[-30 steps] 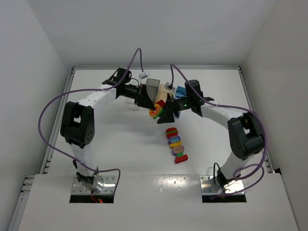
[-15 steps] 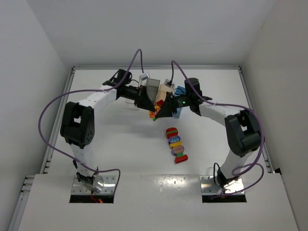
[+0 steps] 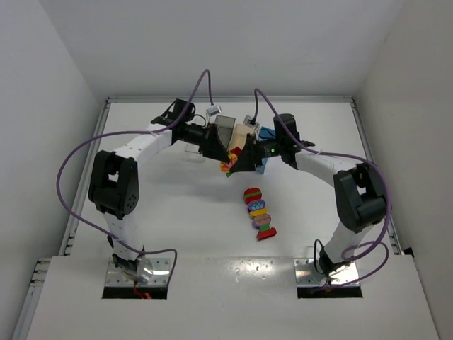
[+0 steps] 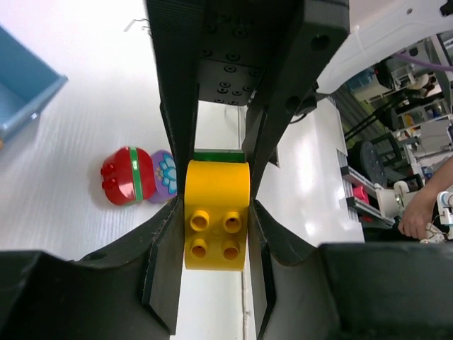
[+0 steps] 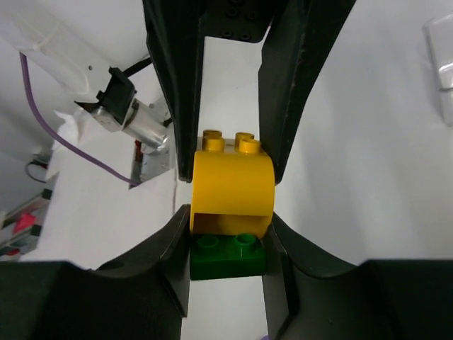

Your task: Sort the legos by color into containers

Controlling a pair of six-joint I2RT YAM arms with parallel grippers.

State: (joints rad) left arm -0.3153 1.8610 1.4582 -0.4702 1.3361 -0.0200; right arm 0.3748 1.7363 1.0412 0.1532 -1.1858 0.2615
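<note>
clamping yellow brick (image 4: 216, 212), left gripper (image 4: 216, 244) faces right gripper (image 5: 229, 237) clenched on green brick (image 5: 228, 263), well inside table (image 3: 177, 212) edges

Aloft at upper centre: yellow brick (image 4: 216, 212), round-backed, studs showing, joined to a green brick (image 5: 226, 256). Below centre: row of multicolour legos (image 3: 259, 212). Higher up: tan bin (image 3: 244, 132), light blue bin (image 3: 266, 133)

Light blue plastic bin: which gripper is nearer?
Right. The right gripper hangs over the light blue plastic bin; the left gripper meets it from the far side, at the yellow-green lego cluster.
</note>
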